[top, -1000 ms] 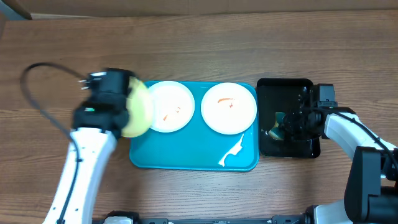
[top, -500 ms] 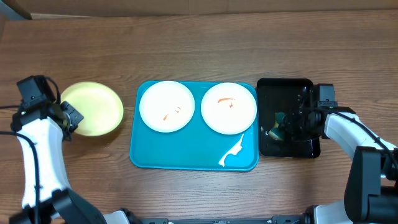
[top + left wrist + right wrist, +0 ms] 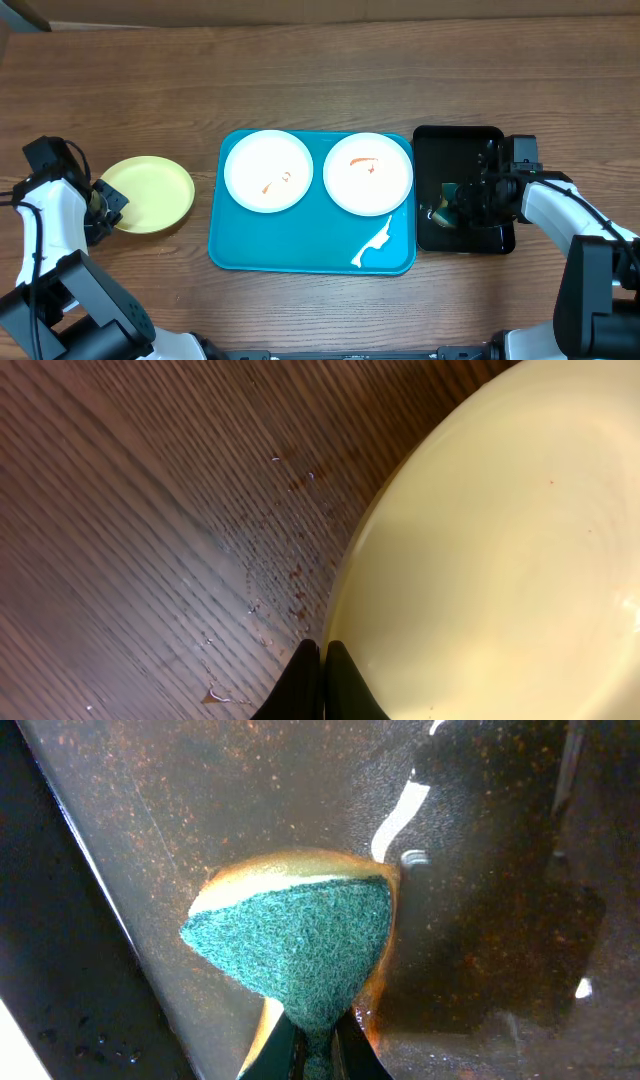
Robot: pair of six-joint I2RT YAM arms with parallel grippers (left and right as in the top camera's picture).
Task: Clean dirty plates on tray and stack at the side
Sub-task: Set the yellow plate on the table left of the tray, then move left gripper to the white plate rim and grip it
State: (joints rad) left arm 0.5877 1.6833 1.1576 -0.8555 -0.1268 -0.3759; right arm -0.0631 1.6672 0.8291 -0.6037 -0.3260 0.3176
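Note:
The pale yellow-green plate (image 3: 148, 194) is held just above the table left of the turquoise tray (image 3: 300, 250). My left gripper (image 3: 100, 205) is shut on the plate's left rim. In the left wrist view the fingertips (image 3: 322, 650) pinch the rim of that plate (image 3: 500, 540). Two white plates (image 3: 268, 171) (image 3: 368, 173) with orange-red smears lie side by side on the tray. My right gripper (image 3: 455, 203) is over the black tray (image 3: 460, 140), shut on the green sponge (image 3: 447, 200). In the right wrist view the fingers (image 3: 318, 1040) grip the sponge (image 3: 300, 940).
A white smear (image 3: 375, 242) lies on the turquoise tray's front right part. The black tray's wet floor (image 3: 480, 920) shows orange-brown specks. Small droplets and specks dot the wood (image 3: 270, 580) beside the yellow plate.
My left arm carried the yellow-green plate from the tray's left edge out to the left and is lowering it to the table. The right arm and the sponge have not moved.

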